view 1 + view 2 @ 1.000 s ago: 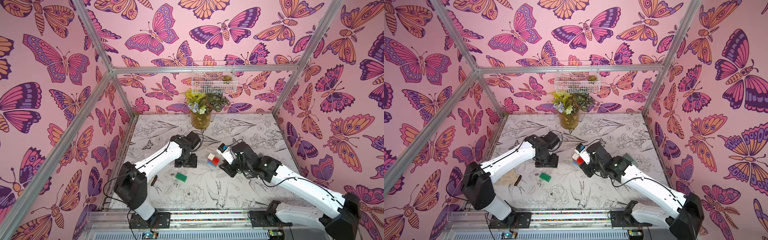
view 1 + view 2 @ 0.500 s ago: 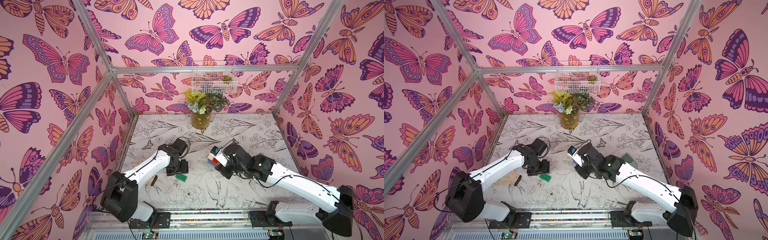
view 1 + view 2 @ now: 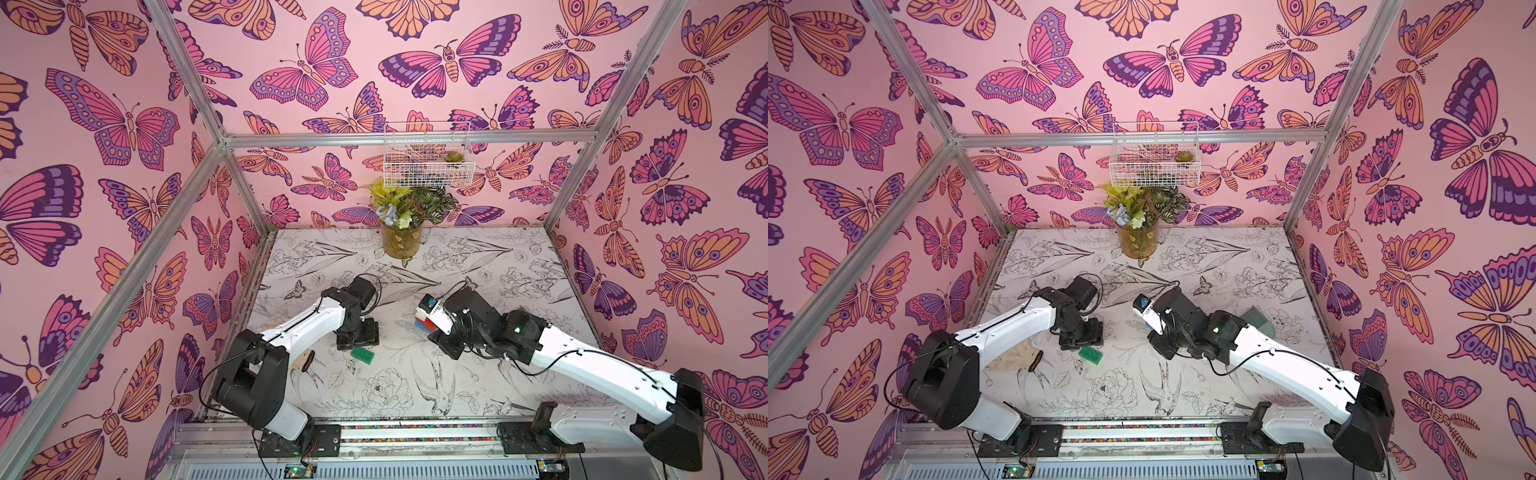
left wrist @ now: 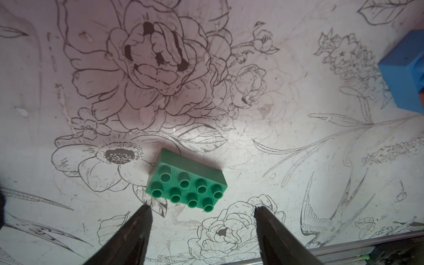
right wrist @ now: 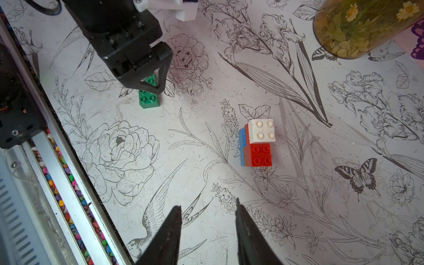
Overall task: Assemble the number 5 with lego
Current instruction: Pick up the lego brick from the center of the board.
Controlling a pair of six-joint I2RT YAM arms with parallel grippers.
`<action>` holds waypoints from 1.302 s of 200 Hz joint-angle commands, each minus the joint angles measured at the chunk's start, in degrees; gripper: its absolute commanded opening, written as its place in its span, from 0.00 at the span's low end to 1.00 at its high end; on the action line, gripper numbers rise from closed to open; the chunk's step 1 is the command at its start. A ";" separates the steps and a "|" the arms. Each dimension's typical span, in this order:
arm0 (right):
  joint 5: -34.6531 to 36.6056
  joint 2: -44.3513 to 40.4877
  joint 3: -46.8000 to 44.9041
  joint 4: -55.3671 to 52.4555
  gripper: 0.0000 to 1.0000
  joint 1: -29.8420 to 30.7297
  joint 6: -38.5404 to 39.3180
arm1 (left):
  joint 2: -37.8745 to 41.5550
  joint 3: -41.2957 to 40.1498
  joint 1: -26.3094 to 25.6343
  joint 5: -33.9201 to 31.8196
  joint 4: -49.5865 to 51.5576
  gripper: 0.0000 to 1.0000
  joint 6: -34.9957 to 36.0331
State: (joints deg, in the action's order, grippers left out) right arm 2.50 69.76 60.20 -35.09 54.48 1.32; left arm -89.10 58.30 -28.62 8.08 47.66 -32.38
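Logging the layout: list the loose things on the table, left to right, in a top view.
small dark piece → green brick → stacked bricks. The vase is left out: its left-to-right span overlaps that of the stacked bricks.

Both top views are bright, evenly lit and sharp, though the frame bars splay toward the edges. My wrist views glow brightest mid-table (image 4: 229, 128) and dim toward the corners. The green brick (image 4: 186, 181) throws a soft shadow beside it. My left fingers (image 4: 130, 236) are dark and blurred, and the blue brick (image 4: 403, 78) at the edge looks soft.
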 commanded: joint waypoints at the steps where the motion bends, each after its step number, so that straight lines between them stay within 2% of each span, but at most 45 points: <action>1: -0.65 0.40 2.02 -0.81 0.42 0.44 -0.91 | -2.01 1.70 0.67 0.12 -0.95 0.74 1.78; 97: -1.97 -0.49 1.76 -0.20 0.42 0.45 -2.28 | -6.21 0.85 1.11 2.38 -5.21 0.73 1.60; 260: -1.55 1.62 0.99 0.06 0.43 0.45 -2.99 | -4.07 -5.02 1.11 2.38 -7.95 0.73 -0.47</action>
State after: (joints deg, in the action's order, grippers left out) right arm 0.99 70.65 60.49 -34.94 54.50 -0.60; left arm -94.41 54.65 -27.97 9.69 39.94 -32.23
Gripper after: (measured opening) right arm 0.429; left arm 0.732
